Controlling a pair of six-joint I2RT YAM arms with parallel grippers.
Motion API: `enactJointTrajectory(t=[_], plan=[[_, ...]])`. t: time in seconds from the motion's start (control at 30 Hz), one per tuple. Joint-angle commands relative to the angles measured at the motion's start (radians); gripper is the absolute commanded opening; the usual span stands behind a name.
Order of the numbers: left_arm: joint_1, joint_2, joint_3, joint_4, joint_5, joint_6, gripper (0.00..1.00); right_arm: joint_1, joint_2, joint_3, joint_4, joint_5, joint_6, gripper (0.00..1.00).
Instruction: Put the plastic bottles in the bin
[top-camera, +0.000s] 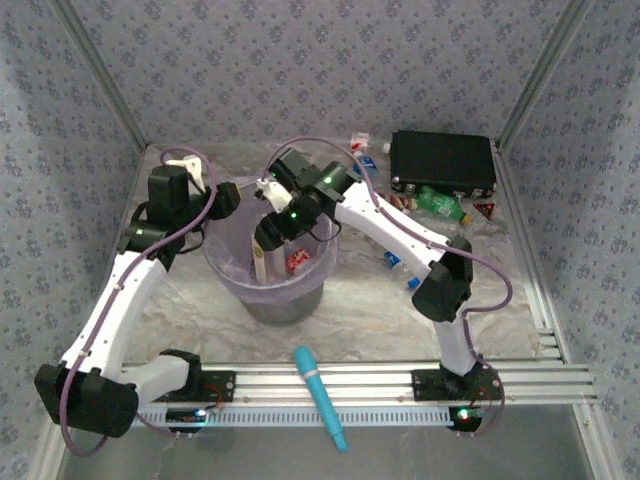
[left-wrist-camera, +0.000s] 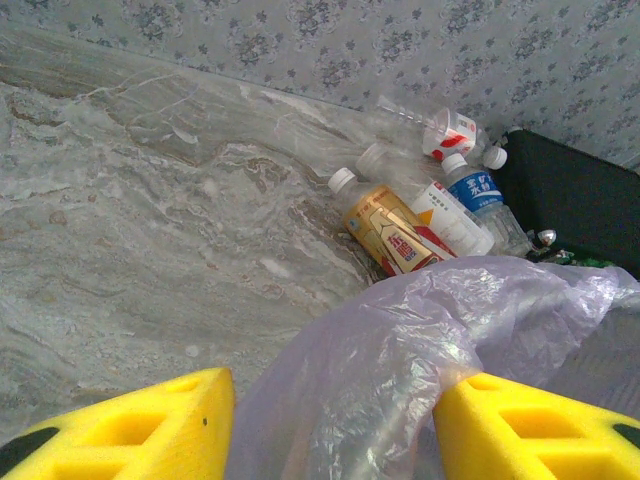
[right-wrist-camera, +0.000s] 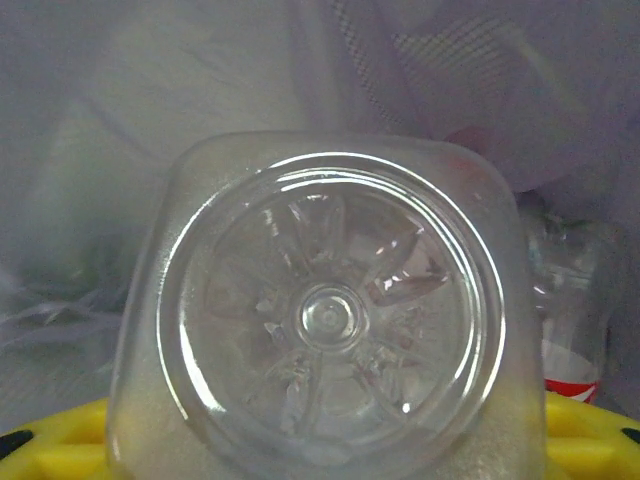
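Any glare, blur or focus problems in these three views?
Top external: lilac cast, soft detail, green LEDs blooming. Left wrist: near yellow fingers blurred, far bottles sharp, sheen on the bin liner. Right wrist: ring glare on the base of the held bottle; liner behind it out of focus.

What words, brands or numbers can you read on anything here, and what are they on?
Nothing reads clearly.
Blue-label bottle: white characters, too blurred.
Orange-label bottle: red patch with print, too blurred.
Red-and-white-label bottle: print unreadable.
Red-label bottle inside the bin: too small.
Held bottle, base: no text.
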Motion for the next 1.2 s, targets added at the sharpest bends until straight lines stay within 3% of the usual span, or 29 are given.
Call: enactJointTrajectory(t=[0.0,0.37,0.87,1.03,1.17], plan=[[-0.009,0.0,0.002,-0.057,-0.019,0.001,0.55,0.005,0.027,-0.021,0.037,0.016,0.021,0.61],[-0.009,-0.003,-0.001,-0.06,-0.02,-0.001,0.55,0.021,0.018,-0.014,0.05,0.07,0.005,0.81],[-0.009,-0.002,-0.002,-0.056,-0.016,-0.004,0.55,0.001,-0.195,0.011,0.121,0.184,-0.063,0.85],[-0.009,0.004,0.004,-0.059,-0.014,0.001,0.55,-0.027,-0.348,-0.088,0.249,0.263,-0.099,0.89],[-0.009,0.009,0.004,-0.054,-0.011,0.001,0.55,-0.106,-0.461,-0.193,0.287,0.278,-0.089,0.91]])
